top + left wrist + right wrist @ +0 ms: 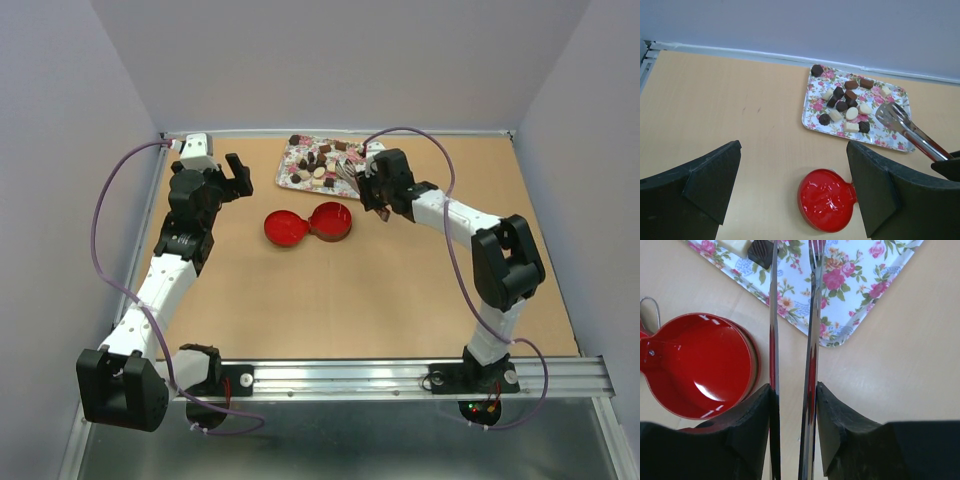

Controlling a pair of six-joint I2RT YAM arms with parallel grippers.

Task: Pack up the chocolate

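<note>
A dozen or so pieces of chocolate (842, 106) lie clustered on the tray (816, 125) at the far side of the desk (400, 300). They look light, hard and smooth, apt to skid or scuff, so each is probably best nipped gently across its sides with the tips of the tongs (810, 315). The right end effector (794, 390) clamps the tongs by their arms and the left end effector (792, 150) hangs wide open and empty. The tong tips are cut off in the right wrist view, and from above the right arm covers the tray's right end, so I cannot tell whether a piece sits between the blades.
</note>
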